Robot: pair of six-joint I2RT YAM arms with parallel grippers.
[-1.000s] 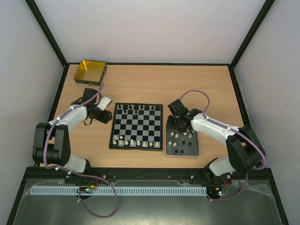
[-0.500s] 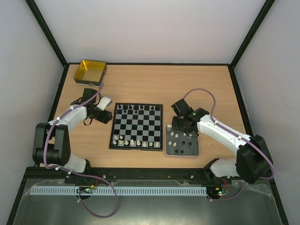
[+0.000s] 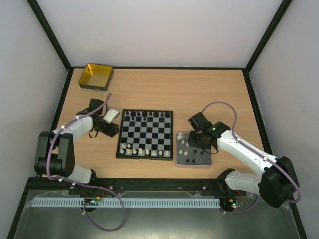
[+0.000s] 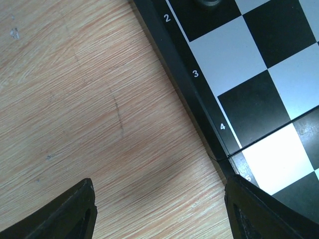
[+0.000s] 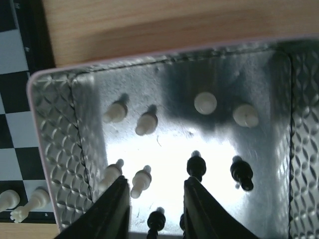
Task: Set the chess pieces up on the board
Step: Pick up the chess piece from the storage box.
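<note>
Two rows of pieces [image 3: 144, 115] stand on the board [image 3: 145, 134], black along its far edge and white along its near edge. The board lies midway along the worktop's near edge. More pieces, white and black, stand in the tray [image 3: 205, 159] just beside the board's right side. The right gripper [image 5: 157, 191] hangs over the tray with its jaws a little apart, clamping nothing. The left gripper [image 4: 159, 199], jaws wide apart and empty, hovers at the board's left rim. A tin [image 3: 96, 76] sits at the far left corner.

The right claw [image 5: 155, 199] is hovering, jaws apart, over the grey tray [image 5: 55, 119] holding white and black chess pieces [image 5: 205, 103].
</note>
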